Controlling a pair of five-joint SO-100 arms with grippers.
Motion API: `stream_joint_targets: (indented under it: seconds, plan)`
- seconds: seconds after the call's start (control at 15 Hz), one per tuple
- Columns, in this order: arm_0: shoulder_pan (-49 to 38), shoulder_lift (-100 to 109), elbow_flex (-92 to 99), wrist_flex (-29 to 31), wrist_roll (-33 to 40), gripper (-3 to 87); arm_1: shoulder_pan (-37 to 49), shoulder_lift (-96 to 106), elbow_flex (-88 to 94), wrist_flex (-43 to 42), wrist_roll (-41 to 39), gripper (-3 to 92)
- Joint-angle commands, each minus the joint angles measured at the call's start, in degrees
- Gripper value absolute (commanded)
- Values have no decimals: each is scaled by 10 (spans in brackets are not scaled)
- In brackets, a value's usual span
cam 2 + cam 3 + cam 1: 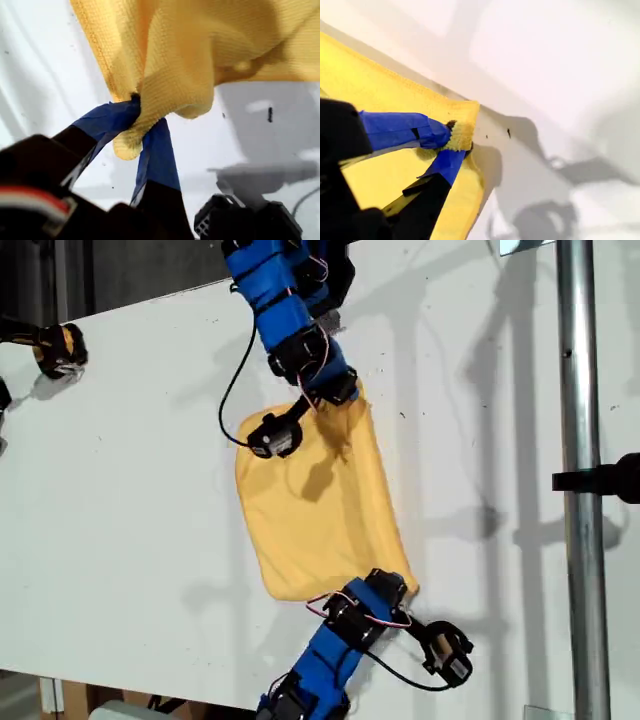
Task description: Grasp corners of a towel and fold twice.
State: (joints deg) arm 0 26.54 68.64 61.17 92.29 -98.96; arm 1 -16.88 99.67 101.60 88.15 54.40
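On the white table [120,490]: the towel [320,520] is seen near the middle of the exterior view, mostly spread flat, with an arm at its upper edge and another at its lower edge.
Towel: one end looks raised and bunched, the other held off the table too.
My first gripper [142,120]: clamped narrow on one of the corners [127,145], with cloth gathered in a wad between the taped jaws and hanging clear of the table.
My second gripper [455,142]: pinched tight on another corner [465,127], which is held clear of the table.
Which arm is which: probably the upper arm is the first, though this is not settled by the wrist views.
Step in hand: the first fold, judged barely begun.
Doing it well: both corners should be carried together at equal height, the hem kept taut between them, then laid onto the opposite edge before release.
Metal pole [578,440]: at the exterior view's right, well apart from the towel.
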Motion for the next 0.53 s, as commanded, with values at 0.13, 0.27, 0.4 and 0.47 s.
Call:
stream_joint_targets:
  seconds: [0.13,0.27,0.4,0.47]
  plan:
    - [-131,218,169,15,38,-26,178,40,-60,25,-91,-1]
    - [-210,326,303,-16,68,-26,265,38,-76,11,-143,-1]
    - [-290,425,433,-74,120,-26,343,30,-87,-23,-194,-1]
    - [-330,469,484,-100,155,-26,374,16,-103,-40,-216,-1]
